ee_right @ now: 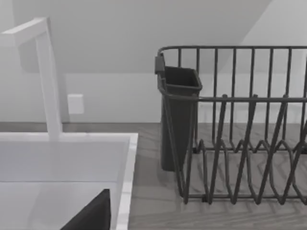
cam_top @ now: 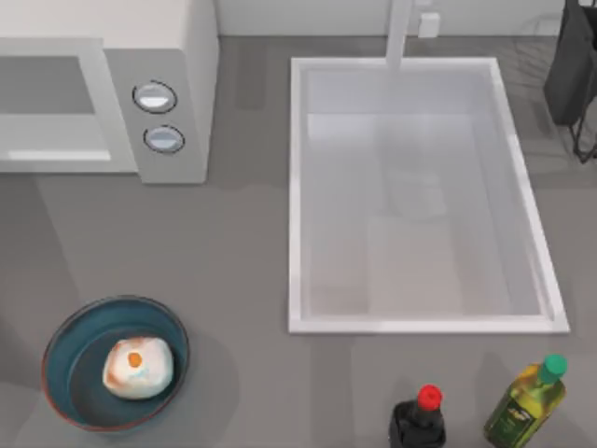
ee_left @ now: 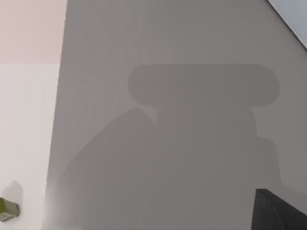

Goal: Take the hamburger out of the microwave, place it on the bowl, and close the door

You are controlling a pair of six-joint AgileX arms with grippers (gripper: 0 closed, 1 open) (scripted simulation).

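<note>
While hamburger (cam_top: 137, 368) sits in bowl (cam_top: 67, 355), microwave (cam_top: 140, 56) door (cam_top: 51, 103) open; hand states: cannot tell.

Dark, matte black angular part (ee_right: 91, 215), possibly the end effector's edge.

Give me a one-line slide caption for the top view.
Hamburger resting in the blue bowl, microwave door open, beside the sink.

top: overhead, down | left wrist: close on counter | right wrist: sink (ee_right: 62, 158), rack (ee_right: 240, 124)
</note>
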